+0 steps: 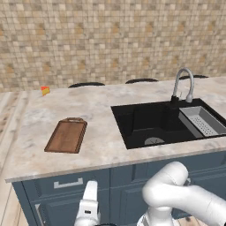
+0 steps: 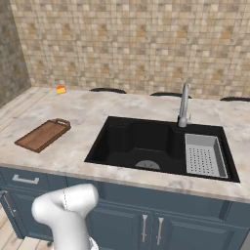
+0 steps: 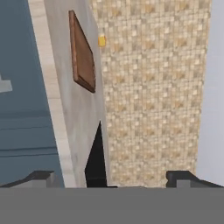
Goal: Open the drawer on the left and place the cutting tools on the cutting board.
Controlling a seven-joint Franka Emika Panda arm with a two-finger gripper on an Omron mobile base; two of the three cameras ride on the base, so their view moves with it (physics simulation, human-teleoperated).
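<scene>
— Navy drawer (image 1: pixel 66 184) under the left end of the counter (image 1: pixel 101 114) looks shut, one silver bar handle (image 1: pixel 68 182) on it. The gripper (image 3: pixel 111 177) sits low before it, fingers apart, nothing between them.

— What could go wrong?

— My guess: rolled sideways like that, the fingers could slip off the bar. Cutting tools? I can't see any.

— Count?

— One cutting board (image 1: pixel 67 135) on the left countertop, one sink (image 1: pixel 152 123), one orange wedge (image 1: pixel 45 90) far left.
</scene>
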